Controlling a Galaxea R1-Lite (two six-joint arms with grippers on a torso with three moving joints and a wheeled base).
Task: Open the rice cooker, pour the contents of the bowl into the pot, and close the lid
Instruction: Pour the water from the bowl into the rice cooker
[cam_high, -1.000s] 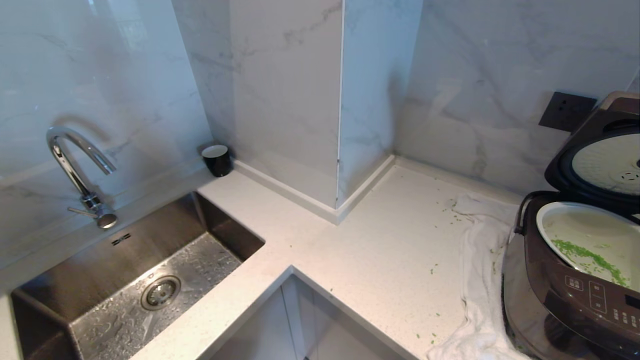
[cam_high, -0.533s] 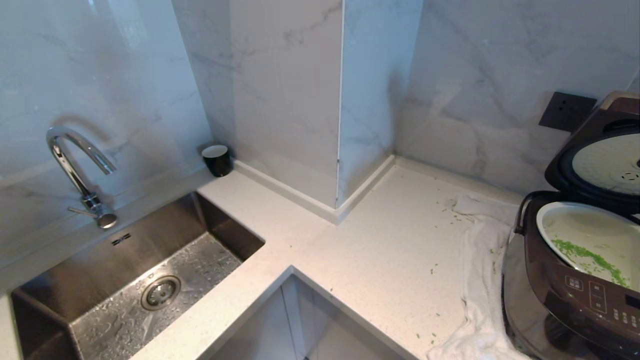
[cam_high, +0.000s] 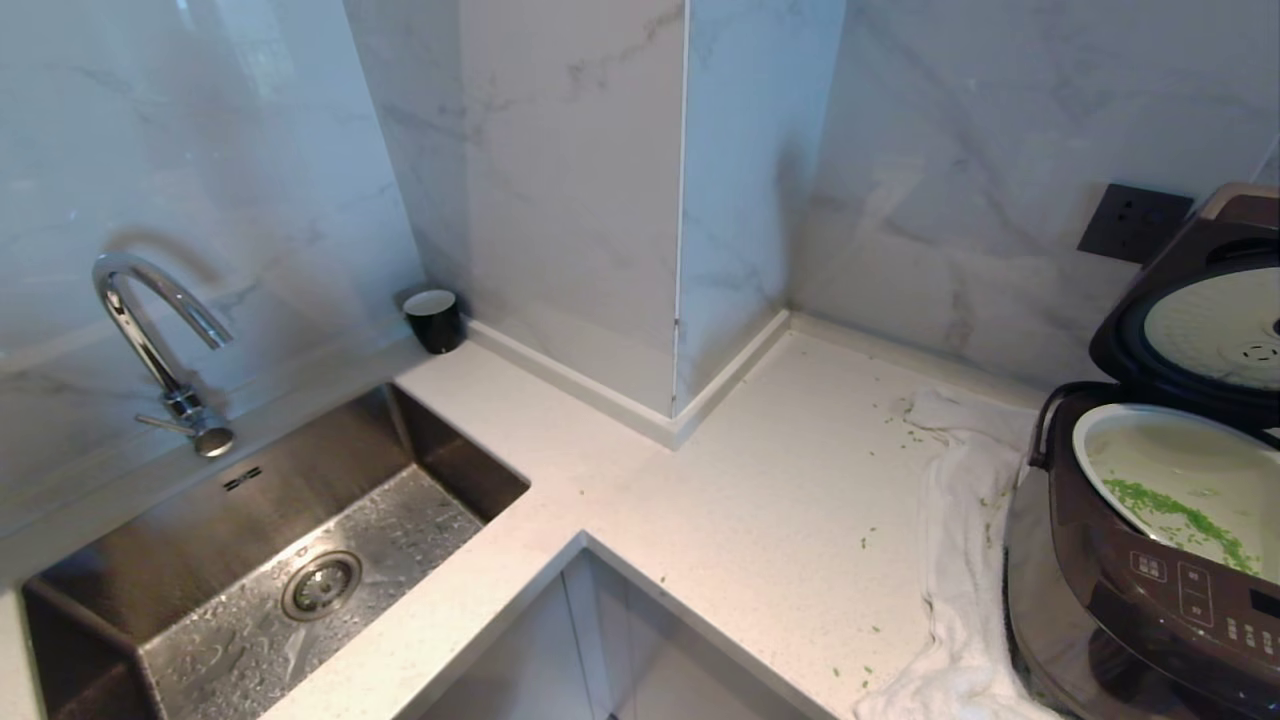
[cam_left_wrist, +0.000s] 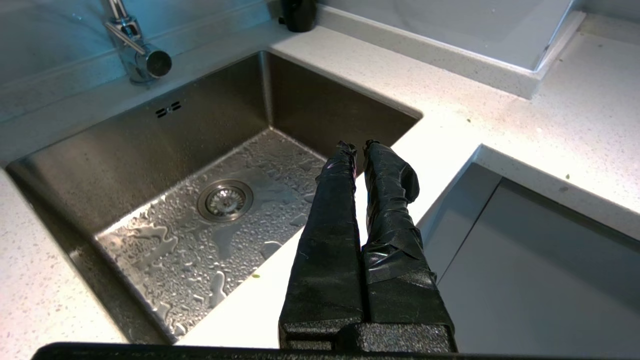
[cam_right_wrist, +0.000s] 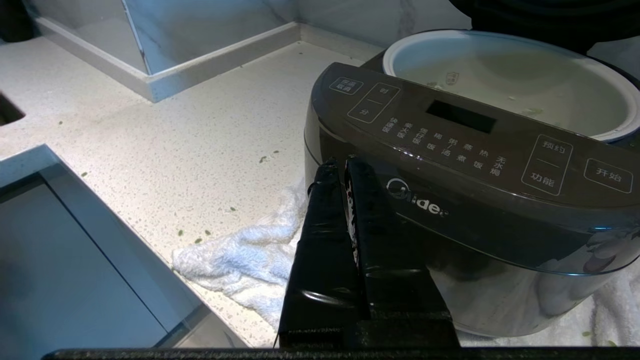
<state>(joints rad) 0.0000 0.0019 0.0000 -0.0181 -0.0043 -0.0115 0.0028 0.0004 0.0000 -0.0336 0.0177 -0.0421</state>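
Right wrist view: the right gripper (cam_right_wrist: 339, 165) hangs closed and empty before the rice cooker (cam_right_wrist: 465, 200) on its towel (cam_right_wrist: 240, 265). Lid (cam_high: 1200, 310) raised, green contents (cam_high: 1180, 522) lie in the pot (cam_high: 1110, 425). Left gripper (cam_left_wrist: 357, 147), closed, hangs by the sink (cam_left_wrist: 150, 150).

A wet stainless steel sink (cam_high: 300, 560) with a curved chrome tap (cam_high: 150, 340) sits at the left of the speckled white surface (cam_high: 750, 500). A small black cup with a white rim (cam_high: 434, 318) stands in the far corner by the marble wall; a crumpled white towel (cam_high: 960, 560) lies at the right, below a dark wall socket (cam_high: 1133, 222).
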